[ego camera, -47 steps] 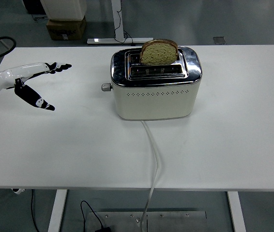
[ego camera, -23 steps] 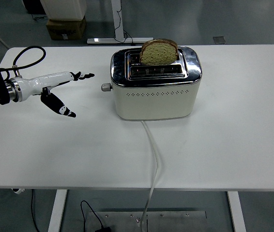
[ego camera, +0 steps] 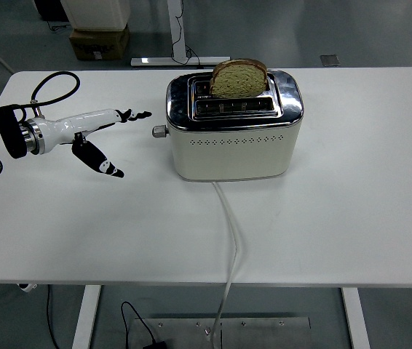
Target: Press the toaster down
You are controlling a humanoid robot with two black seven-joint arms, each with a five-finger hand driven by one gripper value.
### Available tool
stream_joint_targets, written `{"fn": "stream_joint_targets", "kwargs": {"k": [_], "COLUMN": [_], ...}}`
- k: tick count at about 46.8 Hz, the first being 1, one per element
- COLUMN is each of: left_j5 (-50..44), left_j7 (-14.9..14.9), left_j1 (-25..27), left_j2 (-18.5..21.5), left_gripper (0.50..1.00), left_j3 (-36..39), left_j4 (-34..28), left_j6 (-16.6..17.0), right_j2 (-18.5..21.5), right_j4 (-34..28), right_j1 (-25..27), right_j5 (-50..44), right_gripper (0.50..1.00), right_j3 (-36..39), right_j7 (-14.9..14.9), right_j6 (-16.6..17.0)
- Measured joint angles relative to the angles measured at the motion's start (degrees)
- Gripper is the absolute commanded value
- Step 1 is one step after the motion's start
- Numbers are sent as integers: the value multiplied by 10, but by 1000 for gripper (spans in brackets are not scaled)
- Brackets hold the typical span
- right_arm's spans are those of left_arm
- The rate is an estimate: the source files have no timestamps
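Observation:
A cream toaster (ego camera: 233, 142) with a chrome top stands at the table's middle back. A slice of bread (ego camera: 239, 78) sticks up from its far slot. Its small grey lever knob (ego camera: 160, 131) juts from the left end, in the raised position. My left hand (ego camera: 115, 134) comes in from the left, white with black fingers. The fingers (ego camera: 135, 115) are stretched out toward the toaster's left end, the thumb hangs down. The fingertips are a short way left of the knob and slightly above it, not touching. The hand holds nothing.
The toaster's white cord (ego camera: 231, 233) runs from its front over the table's near edge. A black cable loops above my left forearm (ego camera: 53, 80). A cardboard box (ego camera: 98, 42) and table legs stand on the floor behind the white table (ego camera: 351, 211).
My left hand has moved right across the table toward the toaster's lever, most of the way in the first half second. The toaster and bread have not moved.

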State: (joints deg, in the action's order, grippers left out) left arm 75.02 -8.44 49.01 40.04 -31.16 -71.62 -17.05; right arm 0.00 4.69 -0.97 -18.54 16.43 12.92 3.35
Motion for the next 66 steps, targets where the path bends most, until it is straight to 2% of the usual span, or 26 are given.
{"fn": "stream_joint_targets", "kwargs": {"k": [10, 48, 66], "left_j5": [0, -7, -7], "left_j7": [4, 9, 17], "left_j1": [-1, -12, -21], "left_j2": [-12, -14, -34], "left_gripper": [1000, 1000, 1000], "left_j3": [0, 0, 0], "left_j4": [-2, -11, -10], "left_j6": [1, 10, 11], "right_j2": [0, 0, 0], "right_j4": [0, 0, 0], "right_j1": [0, 0, 0], "right_j5": [0, 0, 0], "right_gripper": [998, 998, 998], "right_j3": [0, 0, 0], "right_j7": [0, 0, 0], "right_j6": [0, 0, 0]}}
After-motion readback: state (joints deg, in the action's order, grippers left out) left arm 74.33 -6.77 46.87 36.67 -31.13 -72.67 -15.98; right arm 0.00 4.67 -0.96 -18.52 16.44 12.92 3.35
